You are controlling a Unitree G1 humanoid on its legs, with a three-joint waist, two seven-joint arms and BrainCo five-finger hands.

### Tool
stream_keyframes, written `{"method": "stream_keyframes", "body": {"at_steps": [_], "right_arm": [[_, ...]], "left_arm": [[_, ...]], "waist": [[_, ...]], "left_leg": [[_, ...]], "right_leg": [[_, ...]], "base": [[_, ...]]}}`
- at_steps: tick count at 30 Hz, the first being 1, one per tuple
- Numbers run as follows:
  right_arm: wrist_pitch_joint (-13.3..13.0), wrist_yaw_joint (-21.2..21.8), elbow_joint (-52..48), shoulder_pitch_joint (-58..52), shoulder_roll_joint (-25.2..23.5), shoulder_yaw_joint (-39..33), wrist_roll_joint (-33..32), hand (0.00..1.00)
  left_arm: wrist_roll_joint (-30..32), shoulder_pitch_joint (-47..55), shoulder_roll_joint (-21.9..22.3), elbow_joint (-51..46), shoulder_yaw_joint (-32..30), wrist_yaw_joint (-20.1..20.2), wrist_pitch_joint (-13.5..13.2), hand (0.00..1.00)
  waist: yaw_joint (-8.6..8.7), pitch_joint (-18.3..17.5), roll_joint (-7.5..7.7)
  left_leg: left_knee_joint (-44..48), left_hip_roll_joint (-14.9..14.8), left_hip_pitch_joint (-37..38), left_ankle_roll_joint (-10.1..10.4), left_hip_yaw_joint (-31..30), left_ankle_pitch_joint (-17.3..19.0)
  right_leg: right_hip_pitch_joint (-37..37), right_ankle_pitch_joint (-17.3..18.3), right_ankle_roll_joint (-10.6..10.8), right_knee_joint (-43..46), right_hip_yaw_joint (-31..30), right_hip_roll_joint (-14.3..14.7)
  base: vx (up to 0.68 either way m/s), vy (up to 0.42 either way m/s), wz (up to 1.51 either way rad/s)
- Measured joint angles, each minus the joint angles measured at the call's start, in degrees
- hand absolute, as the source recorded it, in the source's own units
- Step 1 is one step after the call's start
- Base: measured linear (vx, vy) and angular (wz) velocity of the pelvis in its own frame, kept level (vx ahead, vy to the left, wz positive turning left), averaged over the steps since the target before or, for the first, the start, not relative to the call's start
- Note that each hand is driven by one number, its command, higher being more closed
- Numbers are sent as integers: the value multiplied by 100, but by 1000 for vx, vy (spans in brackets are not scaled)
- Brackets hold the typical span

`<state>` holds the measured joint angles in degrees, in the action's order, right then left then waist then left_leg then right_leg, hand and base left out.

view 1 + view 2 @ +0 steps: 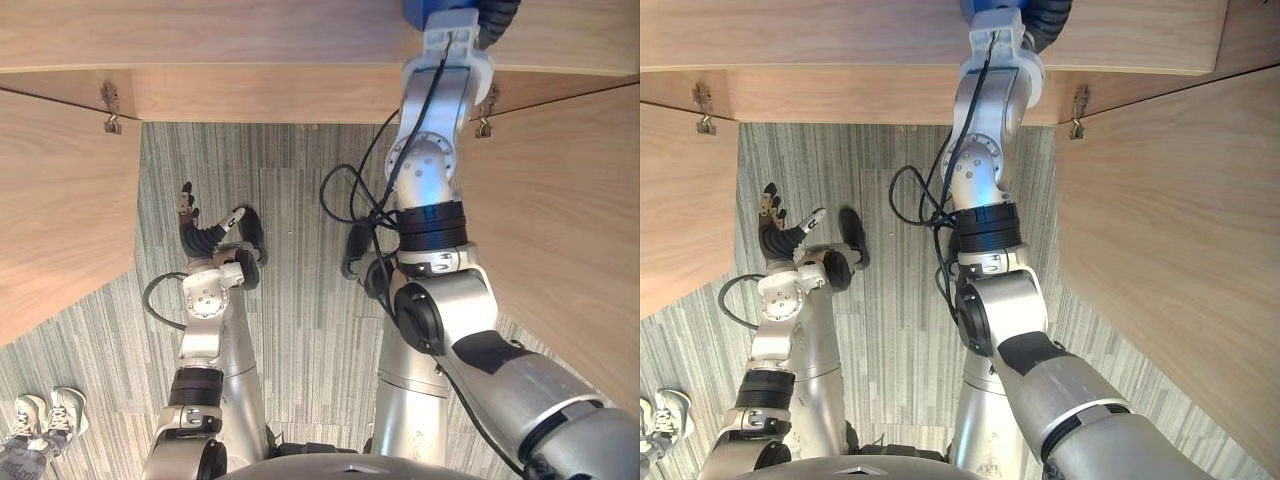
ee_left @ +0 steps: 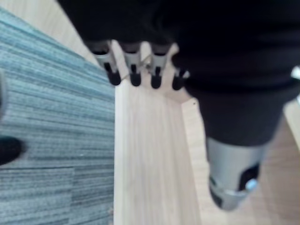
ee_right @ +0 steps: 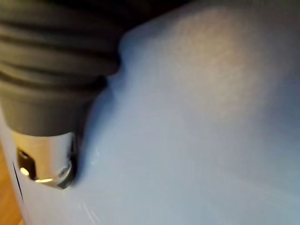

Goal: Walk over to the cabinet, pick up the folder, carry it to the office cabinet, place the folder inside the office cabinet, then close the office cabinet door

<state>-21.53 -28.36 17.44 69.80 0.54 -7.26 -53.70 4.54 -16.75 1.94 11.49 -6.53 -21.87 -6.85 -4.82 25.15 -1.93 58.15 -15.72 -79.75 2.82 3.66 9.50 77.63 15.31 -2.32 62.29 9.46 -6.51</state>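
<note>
Left of the gap below the cabinet's front edge (image 1: 260,95), the left door (image 1: 60,200) stands open toward me. The left hand (image 1: 200,235) hangs low over the carpet (image 1: 300,200) just inside that door, released, its fingers (image 2: 133,70) straight and holding nothing. Further right, my right arm reaches up across the front edge, so the right hand (image 1: 498,14) sits on the far side of it, and the right door (image 1: 560,230) stands open close beside that forearm. The folder (image 3: 197,131) is at the right hand, its pale blue face lying against the hand's ribbed cover, but whether the hand grips it or has let go I cannot tell. I judge this to be the placing step. To do it well I would carry the folder fully beyond the front edge so neither door can catch on it. I would let go only once it rests on something, then draw the arm straight back between the doors, keeping off the right door. The head views give me the doors, the edge and both arms. The right wrist view adds the contact between hand and folder, though it gives me no surface for the folder to rest on. The left wrist view confirms the idle hand is empty and shows wood close beside it.
</note>
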Motion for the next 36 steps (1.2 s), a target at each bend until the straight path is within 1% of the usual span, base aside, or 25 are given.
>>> {"method": "stream_keyframes", "body": {"at_steps": [5, 6, 10, 12, 13, 17, 19, 27, 30, 32, 35, 36], "right_arm": [[48, -75, 405, 307, 104, 19, -21, 100], [81, -73, 405, 308, 114, 35, -58, 0], [148, -52, 613, 459, 258, 156, -126, 0], [262, -42, 858, 686, 459, 391, -233, 0], [321, -43, 898, 745, 497, 444, -248, 0], [346, -16, 961, 757, 586, 650, -259, 0], [448, 62, 1094, 774, 627, 780, -263, 0], [455, 208, 1106, 781, 732, 1154, -242, 0], [588, 289, 1105, 782, 758, 1192, -102, 0], [749, 415, 1105, 781, 914, 1449, 26, 0], [911, 478, 1106, 780, 979, 1646, 241, 0], [949, 579, 1105, 781, 1026, 1742, 270, 0]], "left_arm": [[-29, -53, 37, 85, 8, -38, 8, 0], [-71, -55, 27, 85, -4, -48, 8, 0], [-195, -52, 24, 99, -8, -53, 8, 0], [-211, -53, 27, 100, -7, -58, 8, 0], [-212, -53, 27, 100, -4, -58, 8, 0], [-220, -51, 22, 101, -12, -56, 9, 0], [-223, -51, 23, 102, -11, -52, 13, 0], [-328, -45, 9, 101, -14, -39, 17, 0], [-330, -45, 2, 100, -16, -26, 17, 0], [-330, -42, -18, 101, -16, -17, 21, 0], [-331, -27, -64, 109, -25, -13, 24, 0], [-330, -19, -101, 117, -23, 3, 24, 0]], "waist": [[-13, 0, 0], [-13, 0, 0], [-13, -1, 2], [-2, -1, 2], [-3, -1, 2], [10, -1, 2], [12, -1, 2], [34, -7, 14], [54, -7, 14], [85, -7, 14], [134, -7, 14], [166, -8, 16]], "left_leg": [[-359, 37, 102, 61, -40, -217], [-448, 38, 126, 64, -45, -273], [-689, 56, 190, 85, -40, -406], [-805, 69, 194, 82, -40, -490], [-842, 73, 196, 82, -40, -514], [-954, 77, 221, 85, -30, -586], [-1021, 78, 282, 89, -32, -619], [-1340, 67, 427, 102, 59, -735], [-1363, 43, 434, 82, 72, -792], [-1482, 42, 494, 80, 100, -850], [-1575, 38, 588, 81, 114, -880], [-1596, 38, 633, 83, 123, -880]], "right_leg": [[-99, -100, -59, -246, 115, 5], [-132, -121, -77, -321, 153, 8], [-186, -199, -96, -500, 210, 8], [-188, -256, -110, -582, 234, 11], [-187, -273, -109, -607, 241, 11], [-199, -331, -120, -704, 252, 21], [-270, -324, -99, -756, 273, 25], [-385, -433, -91, -1005, 337, 35], [-404, -477, -89, -1082, 338, 64], [-457, -547, -87, -1206, 338, 78], [-560, -592, -80, -1319, 350, 98], [-604, -594, -77, -1342, 348, 99]], "base": [[-13, -4, 9], [0, 0, 0], [-13, -2, 6], [-17, -1, 4], [-16, -1, 3], [0, 0, 0], [-33, -12, 2], [-30, -23, 3], [-23, -24, -6], [-12, -14, -2], [0, 0, 0], [-14, -40, -1]]}}
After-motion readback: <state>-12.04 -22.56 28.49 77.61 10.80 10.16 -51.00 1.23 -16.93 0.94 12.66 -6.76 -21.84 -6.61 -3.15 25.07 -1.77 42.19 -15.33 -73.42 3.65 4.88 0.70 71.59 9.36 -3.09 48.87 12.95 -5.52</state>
